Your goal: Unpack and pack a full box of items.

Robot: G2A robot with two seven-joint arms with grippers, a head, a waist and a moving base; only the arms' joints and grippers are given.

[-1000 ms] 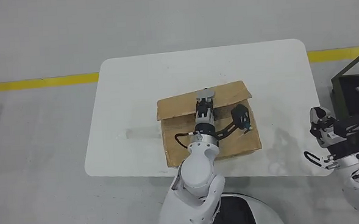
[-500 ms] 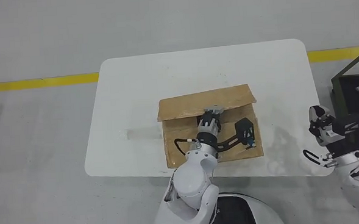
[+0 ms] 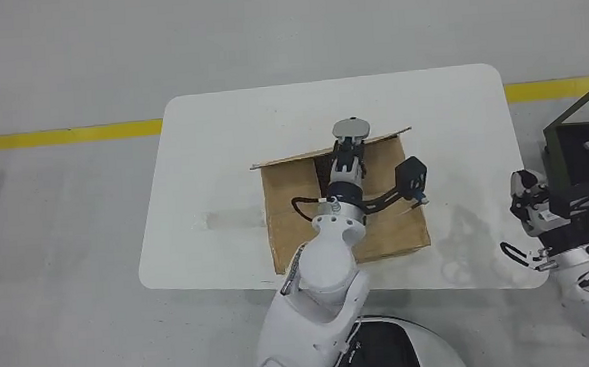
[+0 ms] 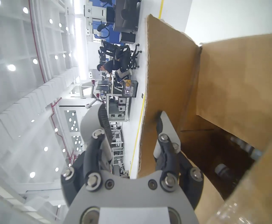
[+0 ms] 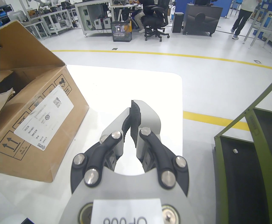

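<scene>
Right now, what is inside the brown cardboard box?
In the brown cardboard box, a dark round-topped item and something clear show; shadow and the raised cardboard flap hide the rest.

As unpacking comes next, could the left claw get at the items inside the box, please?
Probably yes: the open left claw straddles the raised flap, and the box lies open beneath, items visible.

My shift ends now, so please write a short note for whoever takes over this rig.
Left gripper: open, astride the far flap of the box; the flap stands upright.
Right gripper: shut, empty, over the table to the right of the box.
Done: far flap lifted.
Left: take the items out of the box, then pack them back.
</scene>
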